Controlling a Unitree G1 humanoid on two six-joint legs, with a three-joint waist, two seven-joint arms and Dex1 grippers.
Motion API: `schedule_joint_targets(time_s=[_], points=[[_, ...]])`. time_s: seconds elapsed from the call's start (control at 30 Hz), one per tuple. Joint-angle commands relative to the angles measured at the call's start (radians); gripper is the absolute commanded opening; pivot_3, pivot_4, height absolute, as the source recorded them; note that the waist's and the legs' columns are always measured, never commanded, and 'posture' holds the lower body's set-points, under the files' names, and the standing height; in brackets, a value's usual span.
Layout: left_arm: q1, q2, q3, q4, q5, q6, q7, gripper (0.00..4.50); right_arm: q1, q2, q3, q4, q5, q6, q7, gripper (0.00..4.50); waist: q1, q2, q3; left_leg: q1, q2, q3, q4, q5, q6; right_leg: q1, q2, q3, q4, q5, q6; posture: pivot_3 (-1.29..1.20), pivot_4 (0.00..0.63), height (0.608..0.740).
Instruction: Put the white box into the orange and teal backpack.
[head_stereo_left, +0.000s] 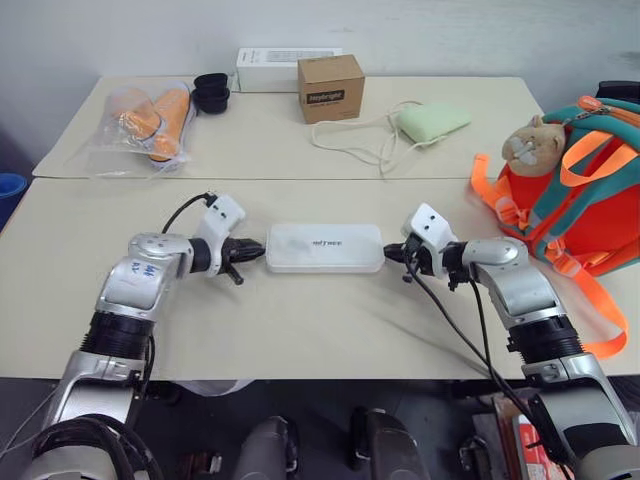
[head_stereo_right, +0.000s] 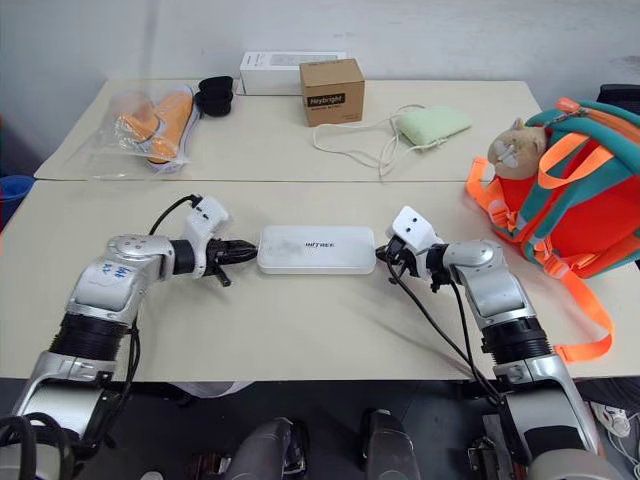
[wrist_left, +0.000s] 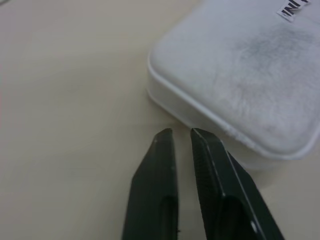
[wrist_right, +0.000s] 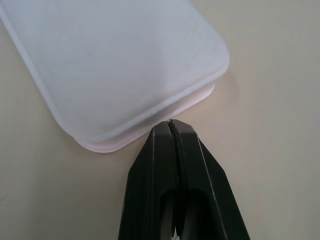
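Flat now, white box, long axis spanning left to right.

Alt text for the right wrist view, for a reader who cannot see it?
The right gripper, its two black fingers pressed shut, points at the short end of the white box, tips at its edge. The box lies flat on the beige table.

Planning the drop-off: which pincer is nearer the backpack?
Right. The right pincer sits at the white box's end facing the backpack; the left pincer is at the far end.
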Motion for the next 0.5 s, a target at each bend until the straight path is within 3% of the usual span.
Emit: schedule_joint_targets(time_s=[0.03,0.2,0.33,0.5], points=[[-0.010,0.051,0.066,-0.012,-0.084,0.140,-0.069,1.83,-0.009,-0.016,-0.022,-0.017,-0.002,-0.024,-0.005,0.00,-0.002,0.000,0.000,0.000,0.000,0.000,0.000,0.000,0.000,0.000,0.000,0.000,0.000,0.000,0.000,0.00,0.150,0.740],[-0.088,0.050,0.119,0.100,-0.207,0.382,-0.137,3.31,0.002,-0.016,-0.023,-0.018,-0.007,-0.037,-0.007,0.00,0.001,0.000,0.000,0.000,-0.001,0.000,0.001,0.000,0.000,0.000,0.001,0.000,0.001,0.000,0.000,0.00,0.150,0.740],[-0.159,0.026,0.136,0.235,-0.247,0.462,-0.154,4.47,0.012,-0.013,-0.020,-0.029,-0.006,-0.037,-0.008,0.00,0.001,0.000,0.000,-0.001,-0.001,-0.001,0.002,0.000,0.000,0.000,0.001,0.000,0.001,0.000,0.000,0.00,0.150,0.740],[-0.254,-0.022,0.141,0.442,-0.250,0.504,-0.154,4.49,0.013,-0.007,-0.015,-0.037,-0.008,-0.037,-0.008,0.00,0.002,0.000,0.000,-0.001,-0.001,0.000,0.003,0.000,0.000,0.000,0.002,0.000,0.002,0.000,0.000,0.00,0.150,0.740]])
